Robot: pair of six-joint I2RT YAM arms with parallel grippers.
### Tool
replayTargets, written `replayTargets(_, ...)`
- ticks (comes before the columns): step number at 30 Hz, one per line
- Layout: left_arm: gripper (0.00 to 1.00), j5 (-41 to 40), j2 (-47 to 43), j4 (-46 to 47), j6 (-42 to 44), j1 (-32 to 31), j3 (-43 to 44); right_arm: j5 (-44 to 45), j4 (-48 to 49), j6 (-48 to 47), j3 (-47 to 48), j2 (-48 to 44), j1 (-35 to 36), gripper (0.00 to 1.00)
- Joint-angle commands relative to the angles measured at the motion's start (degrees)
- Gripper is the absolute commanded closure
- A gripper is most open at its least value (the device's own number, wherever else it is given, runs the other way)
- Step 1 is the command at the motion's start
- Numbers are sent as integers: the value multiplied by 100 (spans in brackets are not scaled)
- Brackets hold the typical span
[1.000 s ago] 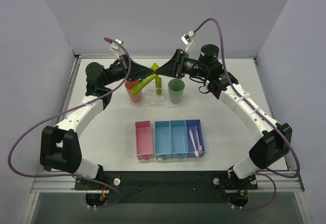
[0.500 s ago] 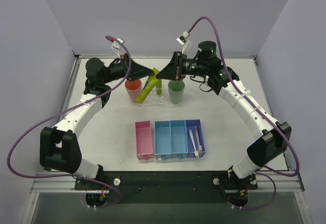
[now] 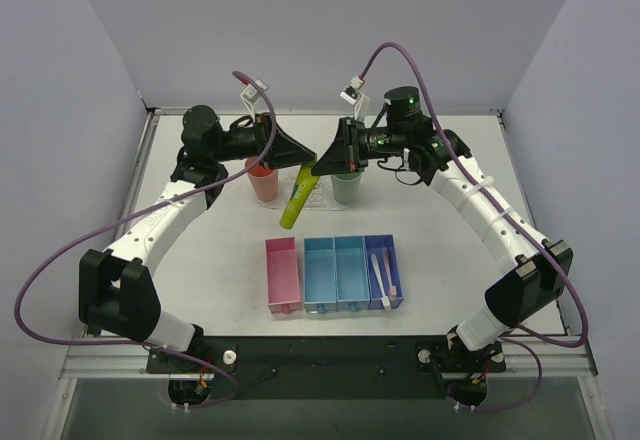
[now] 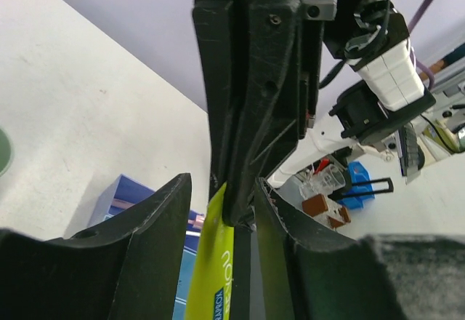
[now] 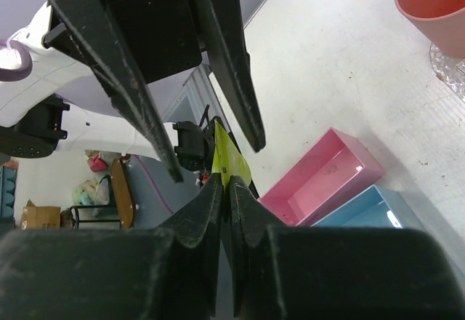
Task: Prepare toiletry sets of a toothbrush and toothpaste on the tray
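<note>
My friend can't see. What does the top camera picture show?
The right gripper pinches the top of a yellow-green toothpaste tube that hangs above the table, with the left gripper open right beside it. Behind stand a pink cup and a green cup; in front, toothbrushes lie in a blue bin.

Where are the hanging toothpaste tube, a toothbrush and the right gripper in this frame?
toothpaste tube [image 3: 295, 200], top external view, middle of its body.
toothbrush [image 3: 379, 278], top external view, handle of the left one of two.
right gripper [image 3: 318, 166], top external view, fingertips pinching the tube's upper end.
</note>
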Motion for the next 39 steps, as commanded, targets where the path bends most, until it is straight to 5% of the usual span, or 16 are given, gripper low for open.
replayTargets(1,50,390,28,-64,282,-103,382,-309,99,-92,289,-9,50,100)
replayTargets(11,79,496,63,-398,501,-155,470,-309,108,-118,394,18,50,100)
replayTargets(14,100,548,55,-477,589,-182,523,-275,99,-127,394,27,41,100)
replayTargets(17,100,444,-15,-626,738,-173,549,-178,91,-127,368,1,41,95)
replayTargets(21,100,-143,-174,-679,871,-25,532,76,99,-127,289,-61,15,64)
replayTargets(24,100,-819,-384,-881,1108,151,505,453,125,-127,227,-140,6,54)
replayTargets(31,100,-3114,-815,-2837,2329,389,1085,2121,564,-364,-27,-351,532,43)
replayTargets(39,100,-4258,-684,-3272,1662,267,1164,3241,1821,-399,-108,175,1078,41)
